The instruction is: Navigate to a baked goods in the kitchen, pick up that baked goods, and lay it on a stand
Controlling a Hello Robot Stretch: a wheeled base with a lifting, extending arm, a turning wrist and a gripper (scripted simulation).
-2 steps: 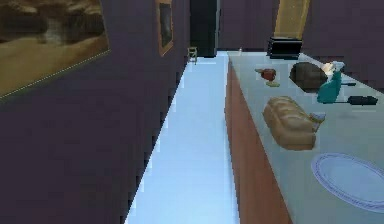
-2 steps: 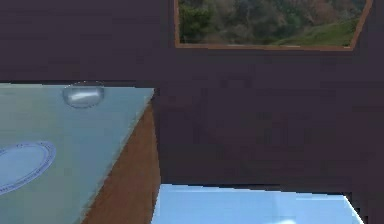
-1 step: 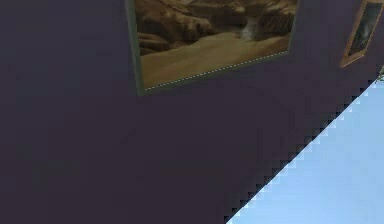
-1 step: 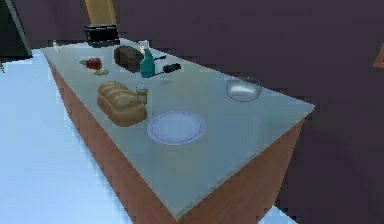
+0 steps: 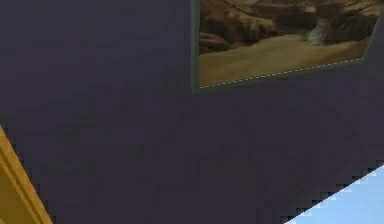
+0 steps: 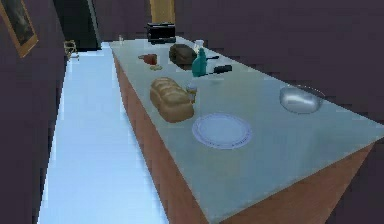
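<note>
A long desk (image 6: 300,150) with a glossy pale grey top and an orange-brown side stands on a pale blue floor (image 6: 85,140) between dark purple walls. Near its floor-side edge lies a crusty golden-brown oblong loaf of bread (image 6: 172,100), just beside a flat round white plate (image 6: 221,131). Farther along stand a teal spray bottle (image 6: 199,63) and a darker brown rounded loaf (image 6: 181,54). A shiny metal bowl (image 6: 300,99) sits toward the opposite edge. In the forward view, a framed brown landscape picture (image 5: 290,40) hangs on the wall.
</note>
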